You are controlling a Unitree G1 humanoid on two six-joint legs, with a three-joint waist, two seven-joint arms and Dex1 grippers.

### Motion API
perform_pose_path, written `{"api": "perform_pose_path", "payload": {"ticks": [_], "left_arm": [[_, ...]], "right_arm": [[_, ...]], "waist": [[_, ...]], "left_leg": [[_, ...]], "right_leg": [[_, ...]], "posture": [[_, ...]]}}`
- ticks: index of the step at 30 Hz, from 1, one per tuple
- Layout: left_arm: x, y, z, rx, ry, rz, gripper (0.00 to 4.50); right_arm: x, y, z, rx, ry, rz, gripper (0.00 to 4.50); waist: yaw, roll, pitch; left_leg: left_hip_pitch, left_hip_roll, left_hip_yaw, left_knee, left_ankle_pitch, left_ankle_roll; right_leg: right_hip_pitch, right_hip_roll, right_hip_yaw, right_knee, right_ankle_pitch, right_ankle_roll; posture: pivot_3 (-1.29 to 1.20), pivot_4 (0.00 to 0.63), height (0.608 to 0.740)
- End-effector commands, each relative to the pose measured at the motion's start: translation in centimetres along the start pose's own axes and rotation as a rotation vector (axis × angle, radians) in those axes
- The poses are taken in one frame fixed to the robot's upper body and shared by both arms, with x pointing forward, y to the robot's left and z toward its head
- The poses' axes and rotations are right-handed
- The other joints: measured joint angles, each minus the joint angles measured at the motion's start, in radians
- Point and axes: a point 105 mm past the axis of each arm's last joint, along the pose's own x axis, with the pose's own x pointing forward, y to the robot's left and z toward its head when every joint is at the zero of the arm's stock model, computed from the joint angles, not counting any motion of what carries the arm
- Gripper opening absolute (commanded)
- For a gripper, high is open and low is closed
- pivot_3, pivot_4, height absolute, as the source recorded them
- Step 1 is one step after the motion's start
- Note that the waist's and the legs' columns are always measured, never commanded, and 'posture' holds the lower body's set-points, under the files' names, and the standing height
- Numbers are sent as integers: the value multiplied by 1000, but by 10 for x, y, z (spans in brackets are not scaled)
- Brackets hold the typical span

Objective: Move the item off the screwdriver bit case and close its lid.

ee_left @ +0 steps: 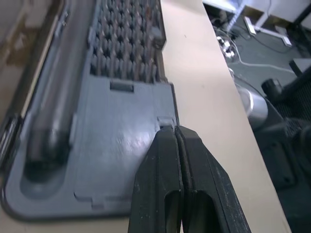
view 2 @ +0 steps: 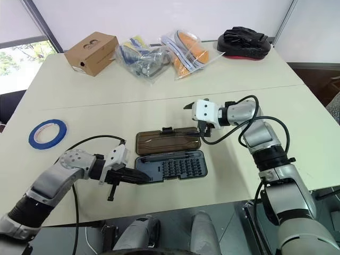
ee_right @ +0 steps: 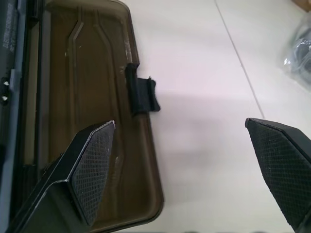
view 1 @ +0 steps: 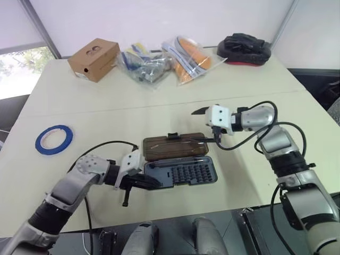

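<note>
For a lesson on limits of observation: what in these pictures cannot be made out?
- Left eye view: the case's left end, hidden by the left gripper.
- Individual bits: too small to tell apart.
- Right wrist view: the lid's near corner, hidden by a gripper finger.

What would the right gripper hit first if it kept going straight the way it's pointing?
Most likely the lid lying open flat on the table; the open right gripper points down at its latch edge. Depth is uncertain.
</note>
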Motion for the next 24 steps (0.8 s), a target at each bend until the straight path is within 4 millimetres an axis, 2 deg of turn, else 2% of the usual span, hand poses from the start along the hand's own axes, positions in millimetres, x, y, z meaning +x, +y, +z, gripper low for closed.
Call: {"api": "perform_pose_path", "payload": {"ticks": [1,6,15,24], "left_arm": [[1,4,-2,-12,-7,43,46],[2,11,-1,-26,-24,83,46],[5,19,-9,-52,-25,122,46],[14,14,-26,-58,23,122,46]], "right_arm": [[2,-6,8,-46,-18,4,4500],[4,-2,4,-51,-3,47,4500],[7,8,-18,-36,51,107,4500],[10,-11,-17,-20,52,81,4500]], "waist": [[0,0,0],[-1,0,0],[-1,0,0],[-3,1,-1]], "left_leg": [[0,0,0,0,0,0],[0,0,0,0,0,0],[0,0,0,0,0,0],[2,0,0,0,0,0]], "right_leg": [[0,0,0,0,0,0],[0,0,0,0,0,0],[0,0,0,0,0,0],[1,0,0,0,0,0]], "posture": [[0,150,740],[0,150,740],[0,150,740],[0,150,740]]}}
